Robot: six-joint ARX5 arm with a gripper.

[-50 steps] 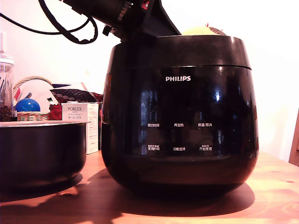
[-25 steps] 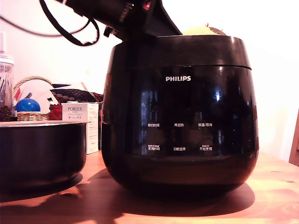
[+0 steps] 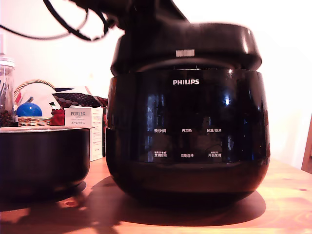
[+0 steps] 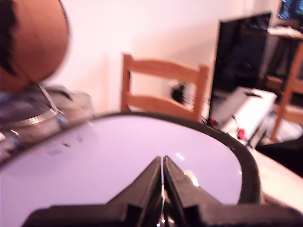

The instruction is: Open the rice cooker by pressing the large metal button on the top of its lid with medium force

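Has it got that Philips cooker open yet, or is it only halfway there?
Partly. The lid has popped up from the rice cooker, leaving a gap at its front edge, so the press looks done. The gripper, fingers together, sits just over the lid's top. The lid is only ajar and looks blurred, perhaps mid-swing; fully open isn't shown.

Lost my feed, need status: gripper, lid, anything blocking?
Gripper shut, empty, over the lid. Lid popped, gap showing above rice cooker body. Nothing blocking seen.

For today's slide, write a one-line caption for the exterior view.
Lid lifted clear of the black Philips rice cooker, a gap showing at the front, with the arm above it.
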